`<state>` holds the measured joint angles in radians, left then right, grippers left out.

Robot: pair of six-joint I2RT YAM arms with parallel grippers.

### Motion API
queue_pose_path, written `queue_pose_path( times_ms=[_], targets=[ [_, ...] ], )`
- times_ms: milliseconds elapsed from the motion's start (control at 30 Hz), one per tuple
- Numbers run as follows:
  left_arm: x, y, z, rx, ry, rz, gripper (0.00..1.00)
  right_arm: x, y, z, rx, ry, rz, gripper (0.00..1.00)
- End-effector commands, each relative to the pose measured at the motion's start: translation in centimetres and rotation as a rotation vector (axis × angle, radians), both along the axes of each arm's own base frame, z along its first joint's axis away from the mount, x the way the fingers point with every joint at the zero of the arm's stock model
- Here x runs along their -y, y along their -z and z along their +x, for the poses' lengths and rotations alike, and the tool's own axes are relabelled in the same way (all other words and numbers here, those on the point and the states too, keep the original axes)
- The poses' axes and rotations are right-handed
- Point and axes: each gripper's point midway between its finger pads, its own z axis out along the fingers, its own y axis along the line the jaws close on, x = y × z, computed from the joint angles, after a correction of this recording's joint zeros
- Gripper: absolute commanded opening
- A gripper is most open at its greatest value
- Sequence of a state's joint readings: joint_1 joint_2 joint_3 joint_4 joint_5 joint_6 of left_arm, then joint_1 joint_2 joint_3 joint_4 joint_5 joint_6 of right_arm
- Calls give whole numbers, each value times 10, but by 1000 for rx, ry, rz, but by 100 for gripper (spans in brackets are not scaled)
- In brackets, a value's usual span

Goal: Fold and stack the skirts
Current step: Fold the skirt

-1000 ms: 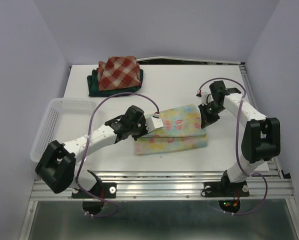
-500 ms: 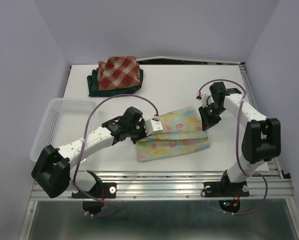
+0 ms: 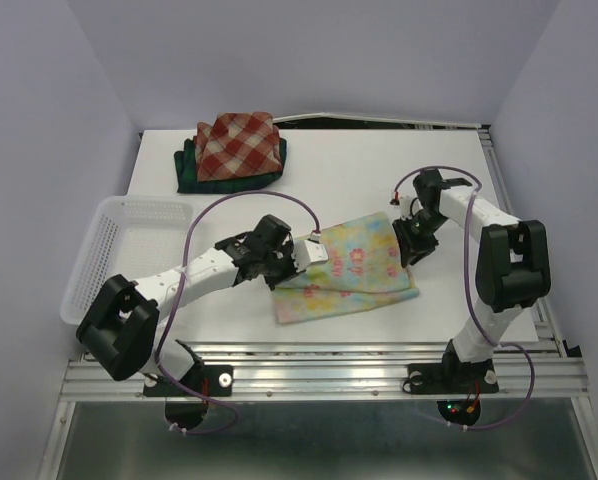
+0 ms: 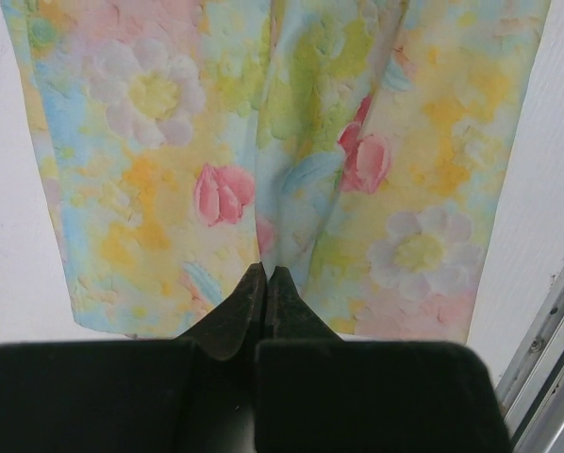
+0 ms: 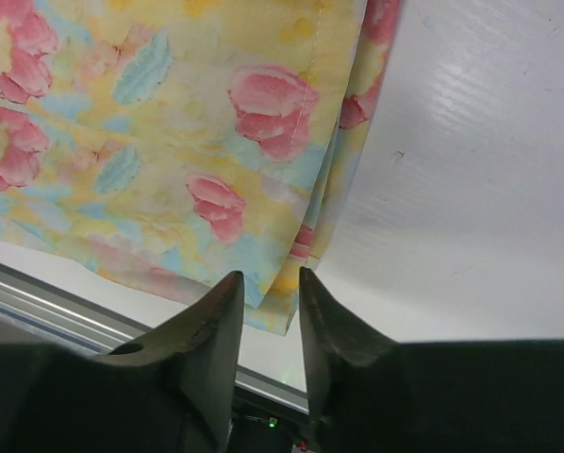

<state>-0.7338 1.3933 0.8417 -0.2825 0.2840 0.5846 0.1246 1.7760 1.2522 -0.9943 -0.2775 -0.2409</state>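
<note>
Pinches pastel floral skirt point(image 3: 354, 272) by its left edge at the middle of the table point(image 3: 379, 170), left gripper point(image 4: 263, 276) clamped on cloth. Holds right gripper point(image 5: 271, 283) slightly parted at the right edge. Shows 2 more stacked far left: red-and-cream plaid skirt point(image 3: 239, 143) atop green plaid skirt point(image 3: 191, 178).

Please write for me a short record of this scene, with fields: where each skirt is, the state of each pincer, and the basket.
floral skirt: folded, near middle of the table, between both arms
left pincer: shut on the floral skirt's left edge
right pincer: open, fingers apart at the floral skirt's right edge
red plaid skirt: folded, lying on top of the green plaid skirt, far left of the table
basket: white mesh, at the left edge, no skirt seen in it
</note>
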Motion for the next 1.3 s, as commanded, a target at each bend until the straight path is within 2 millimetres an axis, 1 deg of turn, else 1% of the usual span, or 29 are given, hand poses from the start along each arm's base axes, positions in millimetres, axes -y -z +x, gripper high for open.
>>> queue_pose_path(
  times_ms=[0, 67, 167, 333, 433, 500, 533, 633, 667, 767, 800, 833, 900, 933, 967, 1033, 1067, 1100, 1133, 1200, 1267],
  targets=[
    [12, -10, 3, 12, 9, -49, 0, -5, -2, -1, -11, 30, 33, 38],
    [14, -10, 2, 14, 12, -51, 0, -6, 4, -5, -33, 40, 38, 40],
    [14, -11, 3, 16, 10, -55, 0, -1, 12, 0, -19, 55, 5, 43],
    [15, -10, 2, 15, 10, -56, 0, -3, 18, 2, -34, 65, 6, 43],
    [16, -10, 2, 17, 12, -57, 0, -3, 21, 2, -45, 62, 9, 40],
    [16, -10, 2, 17, 11, -57, 0, -4, 21, 1, -50, 62, 12, 36],
    [15, -9, 2, 15, 11, -55, 0, -4, 21, 1, -53, 60, 13, 31],
    [15, -9, 2, 13, 9, -53, 0, -4, 18, 2, -49, 56, 16, 23],
    [15, -10, 2, 16, 9, -55, 0, -5, 16, 2, -49, 54, 18, 15],
    [16, -12, 3, 19, 2, -60, 0, -2, 10, 3, -37, 49, 7, 1],
    [15, -13, 3, 19, 2, -60, 0, 1, 6, 5, -28, 54, 5, 1],
    [15, -15, 3, 18, -2, -58, 0, 1, -2, 10, 2, 47, 4, 1],
    [15, -25, 3, 30, -4, -71, 0, 7, -13, 11, 21, 43, -1, 1],
    [12, -27, 0, 24, -4, -66, 0, 11, -21, 14, 37, 51, -1, 1],
    [12, -35, -2, 37, 2, -79, 0, 16, -32, 16, 54, 56, -5, 1],
    [8, -41, -8, 34, 12, -78, 0, 17, -43, 15, 69, 37, -7, 1],
    [8, -47, -11, 34, 26, -90, 0, 20, -51, 14, 78, 39, -10, 1],
    [5, -46, -16, 21, 37, -79, 0, 21, -54, 12, 86, 28, -9, 1],
    [6, -49, -23, 6, 59, -90, 0, 21, -58, 9, 82, 23, -6, 1],
    [5, -46, -34, -27, 88, -88, 0, 21, -59, 5, 78, 4, -7, 1],
    [9, -46, -46, -59, 126, -106, 0, 23, -56, -1, 62, -9, -13, 1]
  ],
)
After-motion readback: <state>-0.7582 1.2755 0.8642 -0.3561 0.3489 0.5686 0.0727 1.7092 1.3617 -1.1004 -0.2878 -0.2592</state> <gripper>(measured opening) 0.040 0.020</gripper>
